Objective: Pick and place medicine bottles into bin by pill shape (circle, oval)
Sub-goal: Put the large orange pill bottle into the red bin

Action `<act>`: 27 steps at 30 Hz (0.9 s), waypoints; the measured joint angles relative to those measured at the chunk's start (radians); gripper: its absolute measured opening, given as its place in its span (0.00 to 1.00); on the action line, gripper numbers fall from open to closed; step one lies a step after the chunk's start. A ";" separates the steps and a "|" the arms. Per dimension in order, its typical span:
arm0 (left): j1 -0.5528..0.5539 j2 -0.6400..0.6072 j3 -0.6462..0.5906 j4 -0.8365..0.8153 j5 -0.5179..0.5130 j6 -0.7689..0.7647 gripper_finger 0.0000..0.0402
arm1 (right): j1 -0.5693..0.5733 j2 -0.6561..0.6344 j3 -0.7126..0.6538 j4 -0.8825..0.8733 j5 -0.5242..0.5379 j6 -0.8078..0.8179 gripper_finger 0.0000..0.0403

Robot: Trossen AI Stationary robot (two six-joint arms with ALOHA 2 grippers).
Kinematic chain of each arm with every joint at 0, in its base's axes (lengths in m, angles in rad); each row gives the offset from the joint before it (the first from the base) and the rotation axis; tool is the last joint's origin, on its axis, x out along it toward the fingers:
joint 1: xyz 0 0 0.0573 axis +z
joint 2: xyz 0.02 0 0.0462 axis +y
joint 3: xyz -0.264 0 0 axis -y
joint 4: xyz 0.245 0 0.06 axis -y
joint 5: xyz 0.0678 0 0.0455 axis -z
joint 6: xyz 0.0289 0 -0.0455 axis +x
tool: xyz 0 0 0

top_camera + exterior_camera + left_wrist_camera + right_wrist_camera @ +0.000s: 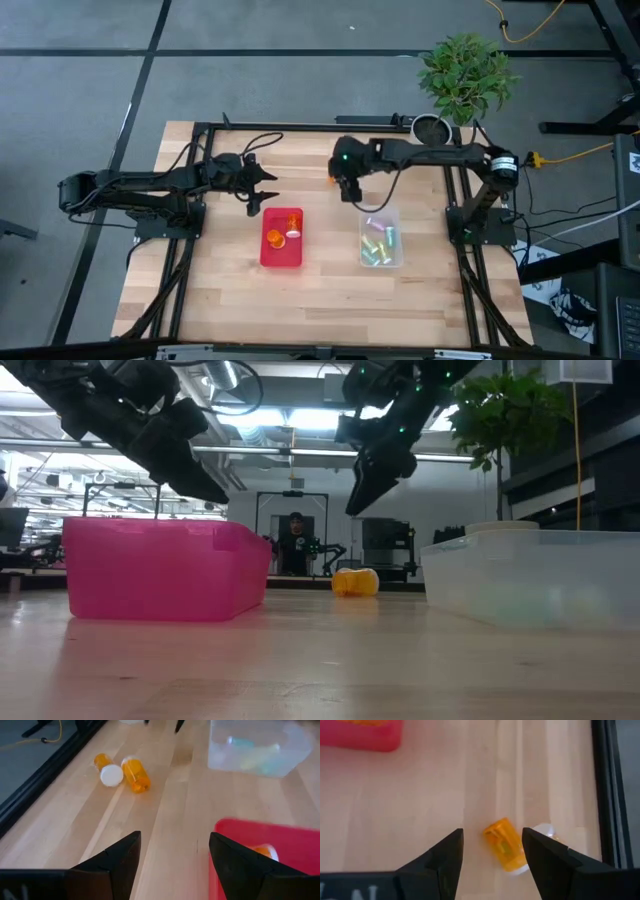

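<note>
Two translucent orange medicine bottles with white caps (135,774) (107,767) lie on their sides on the table near its far edge. They also show in the right wrist view (505,845) and the low view (355,581). My right gripper (492,834) hangs open above them, touching nothing; in the low view (370,485) it is well clear of the table. My left gripper (175,850) is open and empty, raised above the far left corner of the red bin (281,255), which holds orange bottles (290,225). The clear bin (381,262) holds several pastel bottles (376,240).
A potted plant (462,70) in a white pot (432,127) stands at the table's far right edge. A black frame rail (605,795) runs along the far edge beside the loose bottles. Bare wood lies between the two bins and toward the near edge.
</note>
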 joint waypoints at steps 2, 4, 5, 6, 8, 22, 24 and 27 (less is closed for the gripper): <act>0.000 0.000 0.000 0.035 0.002 -0.014 0.57 | -0.022 0.000 0.000 0.012 -0.007 -0.002 0.51; 0.000 0.000 0.000 0.055 0.010 -0.015 0.57 | -0.037 0.000 0.000 0.029 -0.007 -0.004 0.51; 0.000 -0.003 0.000 0.060 0.010 -0.010 0.57 | -0.042 0.000 0.000 0.035 -0.007 -0.004 0.51; 0.000 -0.011 0.000 0.061 0.010 0.003 0.57 | -0.046 0.000 0.000 0.045 -0.007 -0.003 0.51; 0.003 -0.031 0.000 0.060 0.010 0.021 0.57 | -0.050 0.000 0.000 0.053 -0.007 -0.002 0.51; 0.017 -0.435 -0.121 -0.047 -0.089 -0.080 0.57 | -0.049 0.000 0.000 0.150 -0.007 -0.001 0.51; 0.017 -0.489 -0.154 -0.044 -0.096 -0.080 0.57 | -0.049 0.000 0.000 0.149 -0.007 0.001 0.51; 0.017 -0.561 -0.213 -0.030 -0.092 -0.096 0.57 | -0.049 0.000 0.000 0.148 -0.007 0.008 0.51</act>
